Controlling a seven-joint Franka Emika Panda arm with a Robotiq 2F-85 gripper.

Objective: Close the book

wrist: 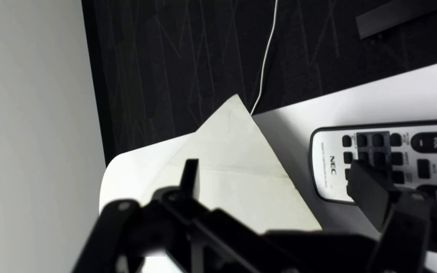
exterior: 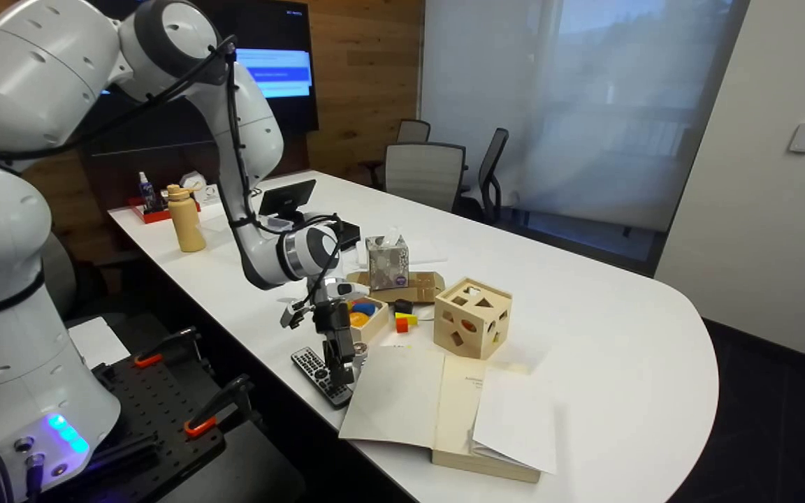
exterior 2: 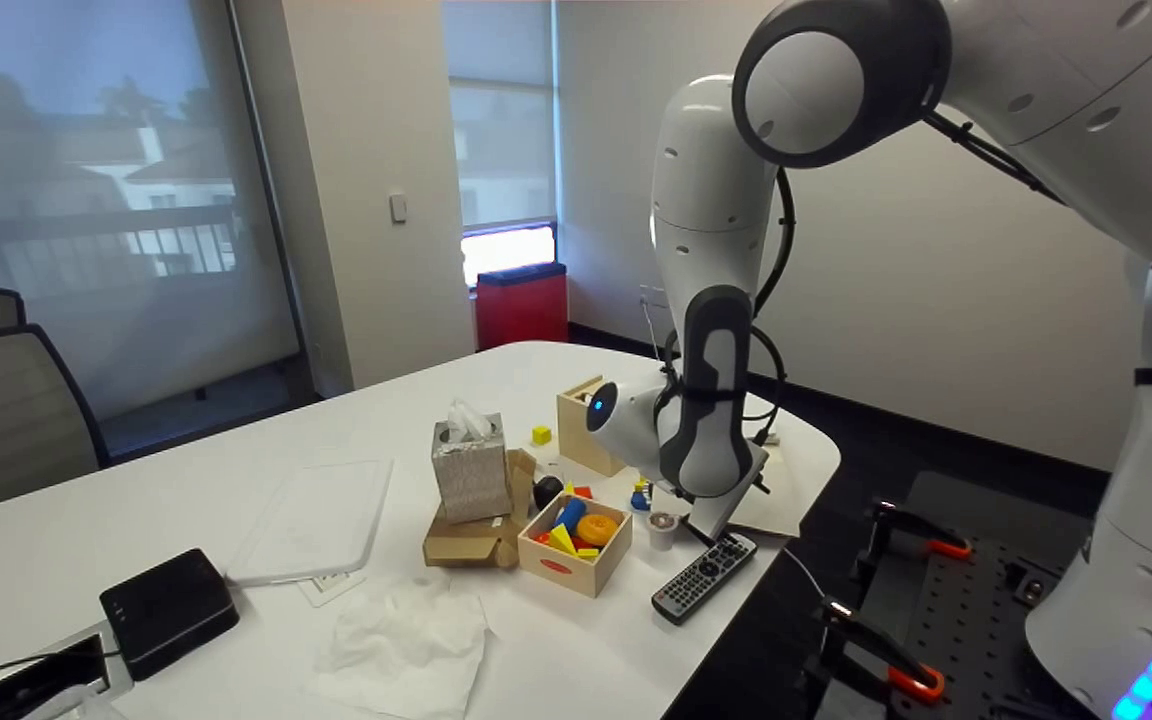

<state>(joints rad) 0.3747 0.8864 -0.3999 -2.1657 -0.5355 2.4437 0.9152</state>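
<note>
"Where's the book point(exterior: 453, 412)?"

"Lying open on the desk point(exterior: 626, 363), near the rounded end, its pale flap spread toward the long edge by the robot base point(exterior: 11, 370). In the wrist view a corner of that flap pokes past the edge."

"And the thick part?"

"Title page up, with a few outer leaves looking lifted."

"The pincer point(wrist: 275, 174)?"

"Spread: in the wrist view its jaws stand well apart, one in front of the flap, the other in front of the NEC remote control point(wrist: 332, 167). Whether either touches, I can't tell."

"Where's that remote?"

"Just beside the flap, near the same long edge, with a small cup point(exterior 2: 662, 530) close by."

"Farther in from that edge?"

"The wooden shape-sorter cube point(exterior: 472, 318), just beside the book; near it, an open wooden box point(exterior 2: 578, 578) of coloured blocks point(exterior 2: 596, 530). Next, a tissue box point(exterior 2: 471, 475) standing on brown cardboard point(exterior 2: 471, 548)."

"The yellow bottle point(exterior: 186, 220)?"

"Well apart, near that long edge, toward the wall screen point(exterior: 273, 28)."
</note>
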